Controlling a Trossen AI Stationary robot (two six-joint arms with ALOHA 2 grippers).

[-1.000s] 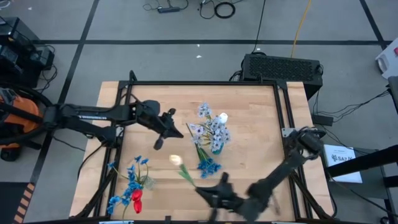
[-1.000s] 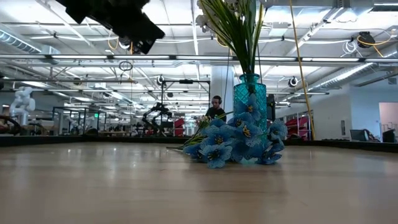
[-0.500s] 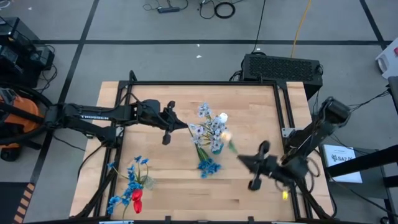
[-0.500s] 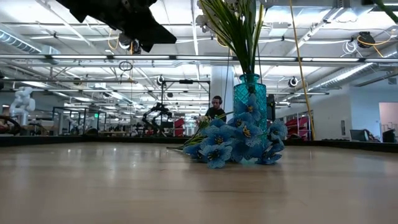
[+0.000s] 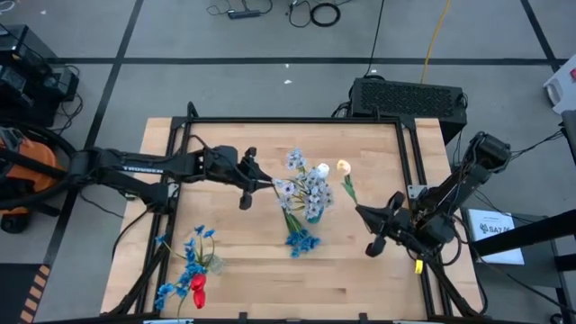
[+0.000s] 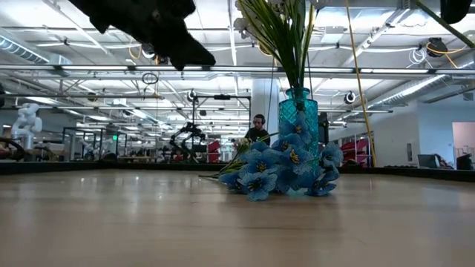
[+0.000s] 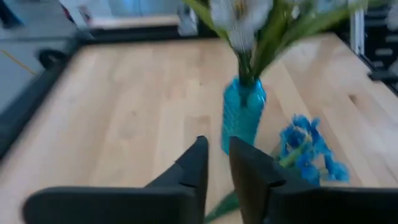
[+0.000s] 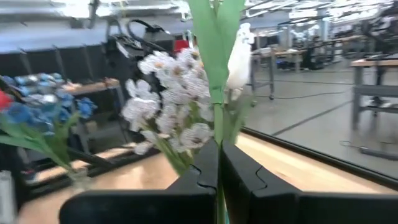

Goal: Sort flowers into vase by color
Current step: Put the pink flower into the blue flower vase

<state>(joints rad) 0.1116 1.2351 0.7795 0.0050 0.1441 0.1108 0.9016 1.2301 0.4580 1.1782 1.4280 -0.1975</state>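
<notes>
Holding a cream-white tulip (image 5: pixel 343 167) by the lower part of its green stem, the right gripper (image 5: pixel 367 222) hangs above the right half of the table (image 5: pixel 225 270), its two fingers pressed together on the stem, as the right wrist view shows. From the fingers the stem runs up and away toward the far edge of the table, so the bloom stands beyond the gripper and just to the right of the teal vase (image 5: pixel 314 214). That vase sits near the table's middle and already carries pale grey-blue sprays (image 5: pixel 301 184) and another cream-white bloom (image 5: pixel 321 169). The vase mouth therefore lies to the left of the held flower, with the stem's free lower end at the gripper and not yet over the opening. A judgement follows: the stem end probably needs carrying leftward and tipping more upright before it can drop in. On the opposite side of the vase, the left gripper (image 5: pixel 245 186) hovers close to the sprays with its fingers only narrowly apart and nothing between them. Bright blue sprays (image 5: pixel 302 241) lie on the wood just in front of the vase. A second vase (image 5: pixel 209 265) near the front left corner bears blue sprays and a red tulip (image 5: pixel 197 288).
</notes>
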